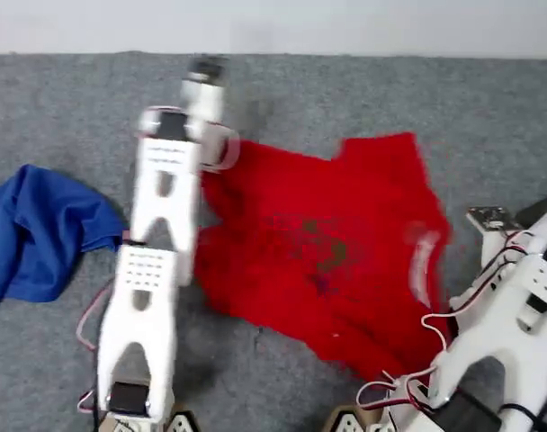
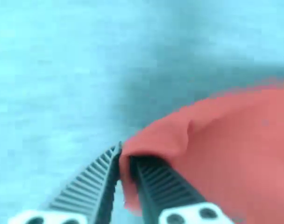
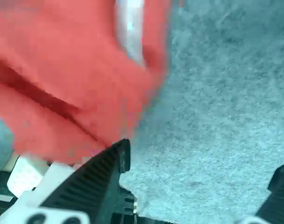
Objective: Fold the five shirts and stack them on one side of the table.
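1. The red shirt (image 1: 336, 243) lies spread but rumpled on the grey table (image 1: 489, 99), from the middle toward the right edge, with a dark print on its upper face. A blue shirt (image 1: 35, 229) sits bunched at the left edge, apart from the red one.
2. The left pincer (image 2: 124, 151) is pressed together on a pinch of the red shirt, at the corner toward the far edge on the side nearest the blue shirt. The cloth rises in a small ridge between its ribbed jaws.
3. The right pincer (image 3: 202, 156) is spread and holds nothing. It is low over bare table, just beside the red shirt's border on the right-edge side.
4. The shirt looks light and limp, with no stiffness of its own. From a single hold it will likely sag and trail. The table's covering looks rough, so dragged cloth may catch and wrinkle rather than slide flat.
5. The best holds are probably corners and borders, taken two at a time so the panel between them stays taut. A grip in the middle would only bunch it.
6. The free pincer should probably take the border on its own side, going under the edge for a deep bite. Thin fabric can slip out of a shallow pinch, and a careless one may catch both layers.
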Available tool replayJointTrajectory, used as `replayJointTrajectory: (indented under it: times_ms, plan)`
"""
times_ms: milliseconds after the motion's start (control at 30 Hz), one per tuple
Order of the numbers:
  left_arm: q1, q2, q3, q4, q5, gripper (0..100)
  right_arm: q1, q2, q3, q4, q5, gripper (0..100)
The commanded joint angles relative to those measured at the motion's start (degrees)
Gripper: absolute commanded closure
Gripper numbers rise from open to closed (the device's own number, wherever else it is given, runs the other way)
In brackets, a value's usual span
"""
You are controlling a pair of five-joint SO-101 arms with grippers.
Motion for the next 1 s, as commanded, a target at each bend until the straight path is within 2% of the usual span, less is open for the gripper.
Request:
replayJointTrajectory:
  times_ms: [0, 100, 233, 333, 567, 667, 767, 967]
  plan:
    - [-10.73, -0.53, -2.07, -3.08, -0.62, 90, 0.57, -0.66, -0.18, 1.1, 0.53, 54.5]
    - [-12.66, -0.62, -2.07, 0.7, -0.35, 80, 0.22, -0.66, -0.18, 1.8, 0.53, 54.5]
    - [-12.84, -0.62, -2.07, 4.84, 1.76, 77, 0.22, -0.66, -0.18, 1.8, 0.62, 54.5]
    - [-12.66, -0.62, -2.07, 4.84, 1.76, 77, 0.22, -0.66, -0.18, 3.12, 1.41, 54.5]
    - [-14.24, -2.9, -4.18, 5.01, 3.43, 77, -1.63, -1.27, -0.53, 8.84, 15.56, 54.5]
    - [-14.95, -6.42, -4.79, 5.19, 4.13, 77, -7.69, -1.27, -0.62, 12.09, 19.25, 54.6]
    - [-14.95, -11.34, -2.51, 5.27, 4.13, 77, -16.31, -1.36, -0.62, 12.26, 19.08, 54.6]
    - [-14.68, -25.85, 14.99, 5.27, 3.96, 77, -36.97, -1.36, -0.62, 12.35, 7.65, 54.6]
